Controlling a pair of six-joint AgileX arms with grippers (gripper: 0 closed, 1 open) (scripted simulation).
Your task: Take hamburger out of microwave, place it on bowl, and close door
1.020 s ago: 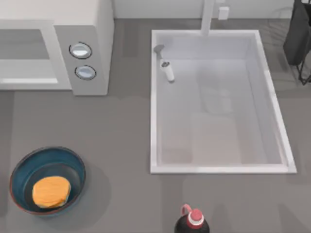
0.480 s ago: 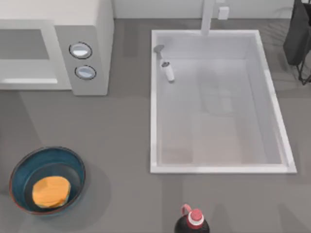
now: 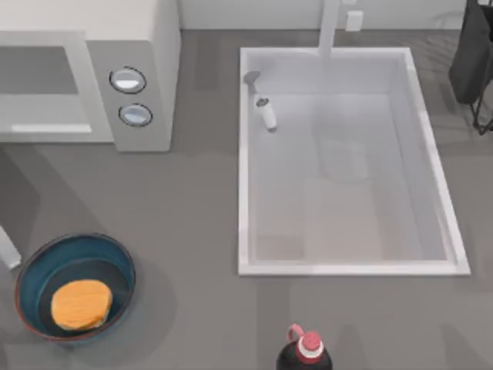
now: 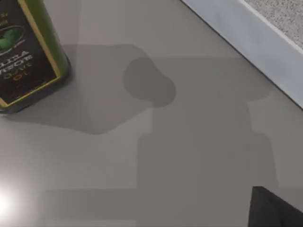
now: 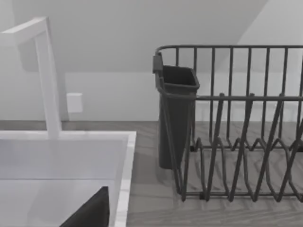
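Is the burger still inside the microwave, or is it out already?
Out. The hamburger lies inside the blue bowl near the table's front left, apart from the microwave.

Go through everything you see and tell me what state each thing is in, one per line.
Small orange-tan hamburger: lying inside the bowl.
Round blue-teal bowl: upright on the table, holding the hamburger.
White boxy microwave: cavity open.
White sink basin: nothing inside but its fittings.
Dark red-capped bottle: upright, capped.
Green olive oil bottle: standing upright.
Dark wire dish rack: no dishes in it.
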